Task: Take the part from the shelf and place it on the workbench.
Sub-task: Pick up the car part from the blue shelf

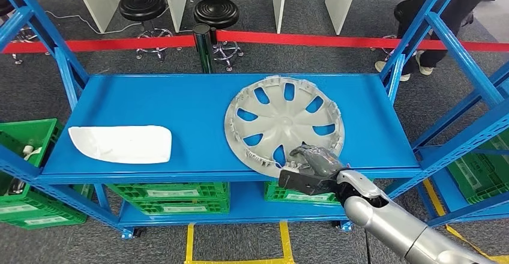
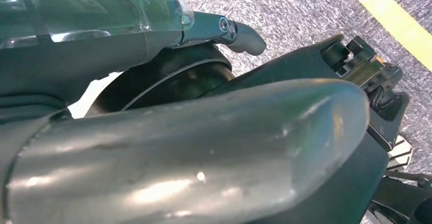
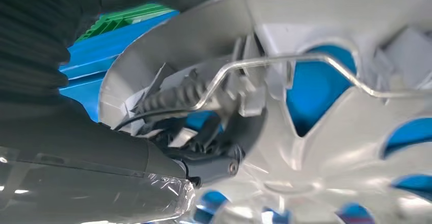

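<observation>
1. Wheel cover (image 1: 285, 123): a silver, spoked disc lying inner face up on the blue shelf (image 1: 180, 105), toward its right end, with its near rim at the shelf's front edge.
2. Right hand (image 1: 312, 163): set on the cover's near rim. In the right wrist view its dark fingers (image 3: 214, 163) sit among the clips and the wire retaining ring (image 3: 285, 61) just inside the rim (image 3: 168, 46), so it appears to be grasping the rim (how firmly cannot be judged).
3. Left hand (image 2: 239, 33): hangs over grey floor, holding nothing visible; whether it is released or curled cannot be told.
4. Risk, slip: a hold on one edge leaves most of the disc cantilevered, so on lifting, the far side would likely sag and the rim could rotate out of the fingers.
5. Risk, snag: fingers near the wire ring could catch it or bend a plastic clip as the hand pulls.
6. Risk, collision: the blue upright (image 1: 414, 36) stands close to the cover's right side; a tilted swing outward could strike it.
7. Bystander object: a white panel (image 1: 120, 144) lies well apart to the left, unlikely to interfere.
</observation>
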`<state>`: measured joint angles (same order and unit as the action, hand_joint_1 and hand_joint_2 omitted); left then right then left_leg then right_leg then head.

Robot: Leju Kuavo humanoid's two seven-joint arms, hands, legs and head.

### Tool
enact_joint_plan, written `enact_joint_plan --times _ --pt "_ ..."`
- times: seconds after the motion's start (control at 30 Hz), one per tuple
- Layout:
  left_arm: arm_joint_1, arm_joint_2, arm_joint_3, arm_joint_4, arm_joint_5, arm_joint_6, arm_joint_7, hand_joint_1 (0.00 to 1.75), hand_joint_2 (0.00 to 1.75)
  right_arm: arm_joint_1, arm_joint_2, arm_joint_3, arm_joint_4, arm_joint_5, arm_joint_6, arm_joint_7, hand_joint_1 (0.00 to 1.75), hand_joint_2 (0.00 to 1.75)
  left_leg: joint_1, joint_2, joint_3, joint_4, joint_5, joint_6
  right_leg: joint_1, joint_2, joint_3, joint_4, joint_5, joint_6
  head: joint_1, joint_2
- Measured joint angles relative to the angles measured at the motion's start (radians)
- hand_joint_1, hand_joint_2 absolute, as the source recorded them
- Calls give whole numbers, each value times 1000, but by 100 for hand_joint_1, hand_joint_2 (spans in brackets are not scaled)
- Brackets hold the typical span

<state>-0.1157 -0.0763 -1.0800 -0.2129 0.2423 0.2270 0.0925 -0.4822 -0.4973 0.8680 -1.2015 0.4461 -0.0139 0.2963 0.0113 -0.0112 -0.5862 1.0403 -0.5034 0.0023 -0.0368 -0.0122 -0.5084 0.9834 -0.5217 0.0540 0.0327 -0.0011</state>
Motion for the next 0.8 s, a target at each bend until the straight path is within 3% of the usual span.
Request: enact_joint_plan --times 0.37,0.57,0.7,0.8 --pt "0 0 0 0 15 1 -5 0 0 26 -26 -24 -25 -8 -25 15 175 175 0 1 4 0 0 0 0 -1 4 0 -1 0 -1 0" --pt "2 -3 0 0 42 14 -56 0 0 63 -44 -65 -62 -35 -103 12 175 175 0 2 4 0 0 0 0 -1 5 0 0 0 0 0" --pt "6 -8 2 0 96 13 -164 0 175 115 -43 -123 -131 -101 -263 -57 175 175 -1 6 3 0 0 0 0 0 6 1 0 0 1 0" --pt "9 -11 4 0 120 37 -266 0 175 151 -33 -192 -247 -200 -386 -130 175 175 -2 10 2 0 0 0 0 0 4 1 0 0 0 0"
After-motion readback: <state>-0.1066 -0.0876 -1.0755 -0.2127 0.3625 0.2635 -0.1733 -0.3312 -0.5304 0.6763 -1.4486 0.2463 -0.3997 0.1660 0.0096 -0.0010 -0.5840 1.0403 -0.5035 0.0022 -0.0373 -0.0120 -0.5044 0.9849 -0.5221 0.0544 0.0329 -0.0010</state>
